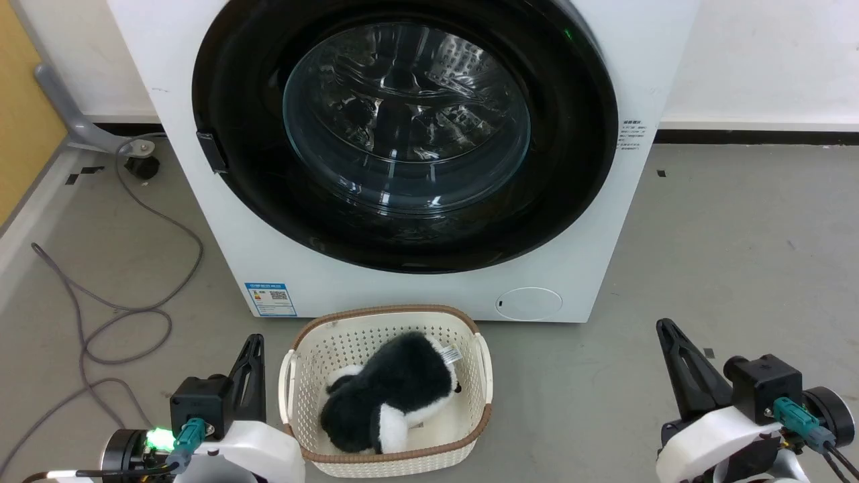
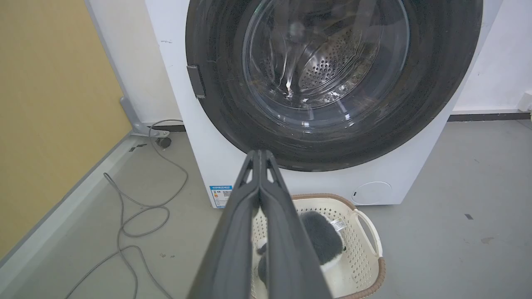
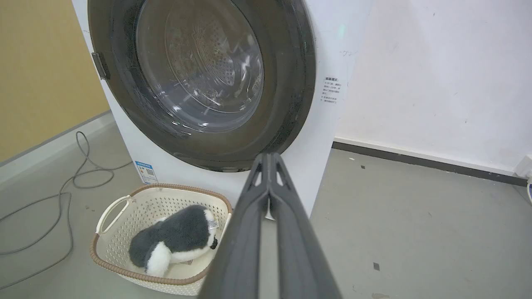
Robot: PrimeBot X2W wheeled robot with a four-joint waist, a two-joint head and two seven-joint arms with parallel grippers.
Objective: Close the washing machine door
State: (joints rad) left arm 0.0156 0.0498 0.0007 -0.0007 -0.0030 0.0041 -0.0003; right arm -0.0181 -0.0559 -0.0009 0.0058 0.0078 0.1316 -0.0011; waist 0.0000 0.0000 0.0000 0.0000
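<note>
The white washing machine [image 1: 201,201] stands straight ahead on the floor. Its round black-rimmed door [image 1: 405,127] with the bulging glass window lies flat against the front, the steel drum showing through the glass. The door [image 2: 332,79] and its latch tab at the left rim appear in the left wrist view, and the door [image 3: 203,79] also appears at an angle in the right wrist view. My left gripper [image 1: 251,345] is low at the lower left, fingers pressed together and holding nothing. My right gripper [image 1: 666,330] rests low at the lower right, also shut and holding nothing. Both are well short of the machine.
A cream perforated basket [image 1: 302,349] holding a black-and-white plush toy [image 1: 389,396] sits on the floor right before the machine, between my grippers. Grey cables [image 1: 127,308] loop over the floor at the left, beside a yellow wall panel [image 1: 20,114]. Open grey floor lies to the right.
</note>
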